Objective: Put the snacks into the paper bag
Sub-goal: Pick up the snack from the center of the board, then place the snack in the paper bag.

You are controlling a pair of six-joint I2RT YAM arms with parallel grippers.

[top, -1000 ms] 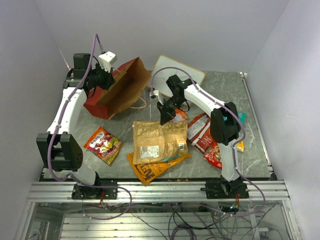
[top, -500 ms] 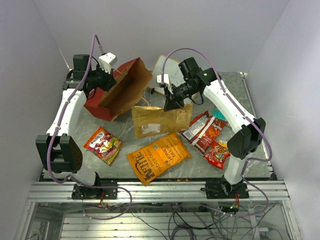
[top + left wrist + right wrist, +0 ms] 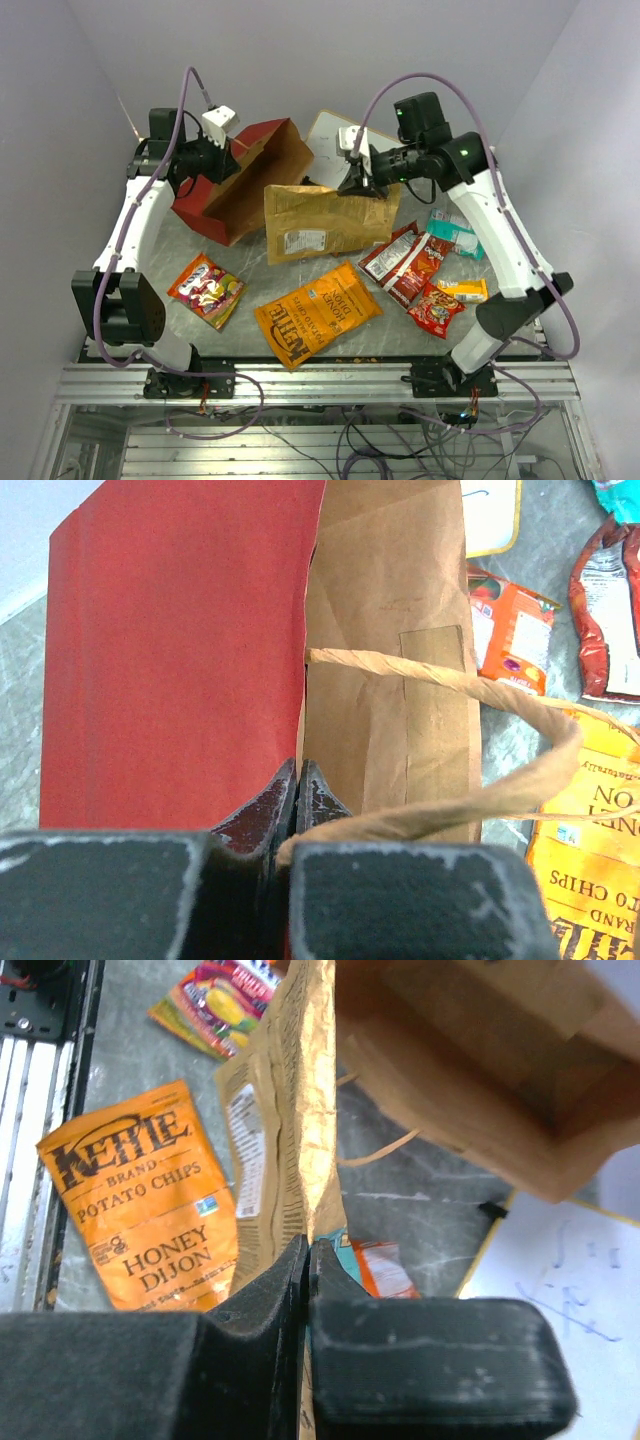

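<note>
The paper bag [image 3: 240, 185] lies tilted at the back left, red outside, brown inside, its mouth facing right. My left gripper [image 3: 212, 150] is shut on its upper rim [image 3: 305, 710], beside a loop handle [image 3: 520, 770]. My right gripper [image 3: 357, 183] is shut on the top edge of the tan chip bag [image 3: 325, 222] and holds it hanging in the air just right of the bag's mouth [image 3: 480, 1070]; the tan bag also shows in the right wrist view [image 3: 285, 1140]. The orange chip bag [image 3: 315, 312] lies flat at the front centre.
A multicoloured packet [image 3: 205, 290] lies front left. Red and maroon packets [image 3: 405, 262], a small red pack [image 3: 435, 308], a yellow bar [image 3: 462, 290] and a teal pack [image 3: 455, 232] lie on the right. A white writing board [image 3: 330, 135] lies behind the tan bag.
My right gripper has lifted the tan chip bag off the orange one and carried it up and back toward the paper bag's mouth. The left gripper has kept hold of the rim.
</note>
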